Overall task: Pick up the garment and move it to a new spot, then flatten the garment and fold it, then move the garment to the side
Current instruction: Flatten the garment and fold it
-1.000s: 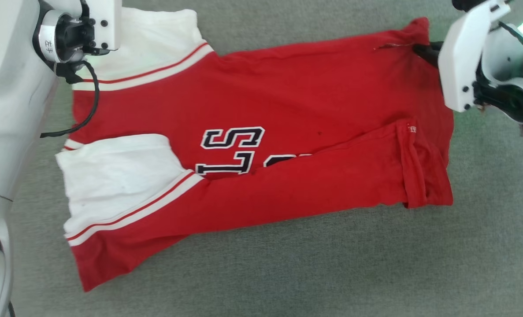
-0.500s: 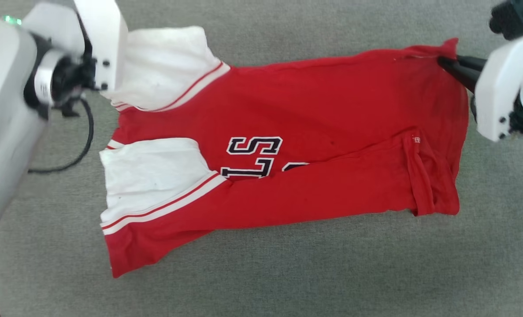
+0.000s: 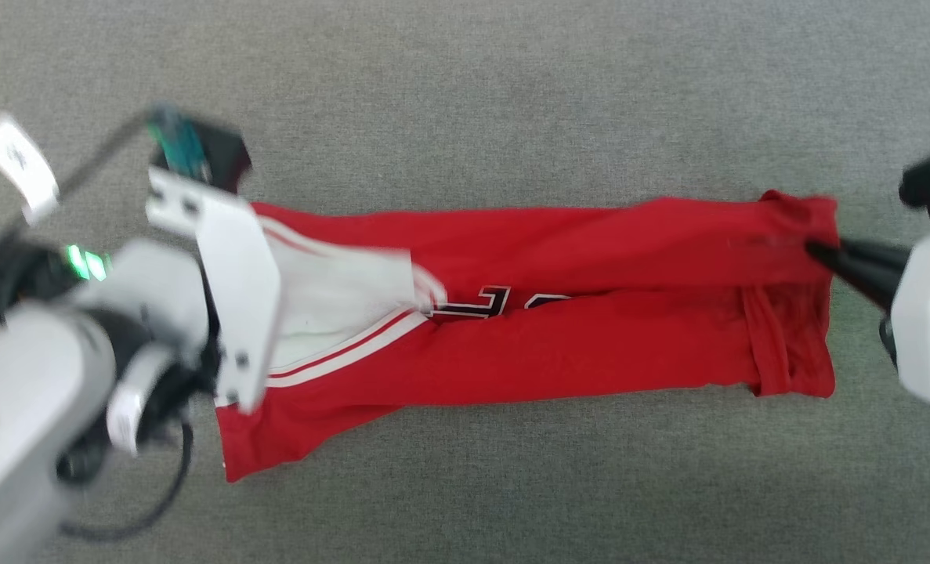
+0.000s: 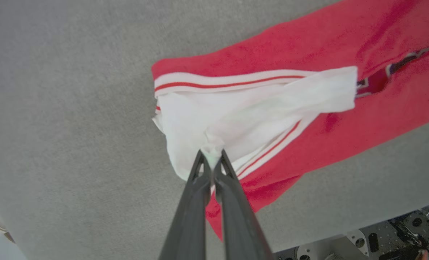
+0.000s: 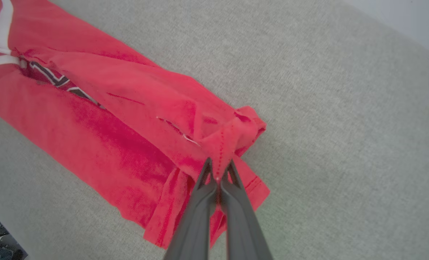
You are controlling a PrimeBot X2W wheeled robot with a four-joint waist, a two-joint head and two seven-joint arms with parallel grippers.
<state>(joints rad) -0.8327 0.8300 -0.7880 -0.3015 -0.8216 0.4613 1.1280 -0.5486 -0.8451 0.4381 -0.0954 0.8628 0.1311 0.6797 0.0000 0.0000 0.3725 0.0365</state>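
The red garment with white striped end panels lies stretched left to right across the grey surface, its far long edge folded over toward me so black lettering peeks from the fold. My left gripper is shut on a pinch of the white panel at the garment's left end. In the head view that wrist covers the panel's corner. My right gripper is shut on a bunched red corner at the right end. Its dark fingers show in the head view, pinching that corner.
Grey felt-like surface spreads all around the garment. In the left wrist view the surface's edge and some metal hardware show at the lower right. A dark cable hangs by my left arm.
Both grippers have pulled the far edge of the garment toward me and over itself, so the cloth now looks a narrow band. The head view has also shifted.
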